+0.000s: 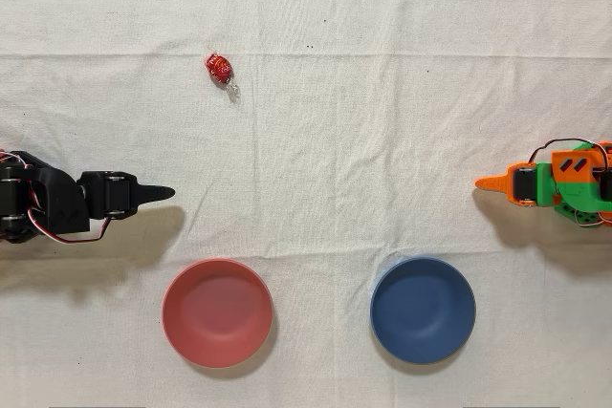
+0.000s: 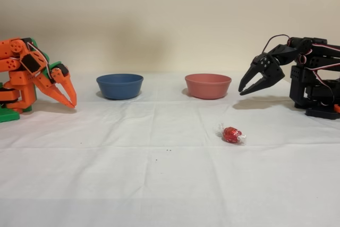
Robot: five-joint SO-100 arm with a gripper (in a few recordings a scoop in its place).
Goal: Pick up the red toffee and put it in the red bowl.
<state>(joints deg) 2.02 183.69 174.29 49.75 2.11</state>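
Red toffee [image 1: 219,68] on open cloth, apart from red bowl [image 1: 217,312]; fingers [image 2: 246,85] shut.

Two bowls, one toffee and two arms spread over a cloth-covered table.

In the overhead view the red bowl [image 1: 217,311] sits left of the blue bowl [image 1: 423,309], both along the bottom edge and well apart from each other. The red toffee [image 1: 219,68] lies alone on the tablecloth [image 1: 382,121] toward the top, well apart from the red bowl and directly above it in the picture. The black arm's gripper [image 1: 161,193] reaches in from the left edge, between toffee and bowl; the idle orange arm [image 1: 555,183] stands at the right edge. In the fixed view the sides swap: the gripper [image 2: 243,90] hangs at the right, just beside the red bowl [image 2: 207,85], the toffee [image 2: 231,134] lies nearer the camera, and both bowls sit far.
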